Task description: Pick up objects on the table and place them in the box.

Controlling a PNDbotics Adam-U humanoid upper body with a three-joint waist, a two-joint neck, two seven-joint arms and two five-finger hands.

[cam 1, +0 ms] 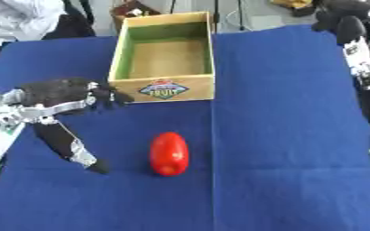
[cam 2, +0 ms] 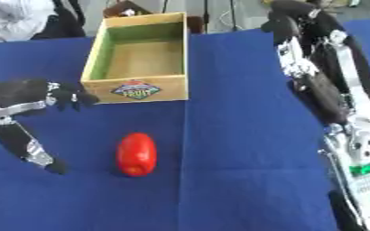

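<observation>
Red tomato (cam 1: 168,154) lying on the blue table (cam 1: 291,135), near side, roughly centre, long end pointing away toward the box. Wooden box (cam 1: 164,56) sitting at the far middle, open top, nothing visible inside, colourful label on the near wall. Left robot hand (cam 1: 62,97) on the left, open, fingers stretched toward the box's near left corner, thumb angled down toward the tomato but not touching it. Right robot hand (cam 2: 318,67) up along the right edge, fingers pointing far, open and holding nothing, well apart from the tomato.
</observation>
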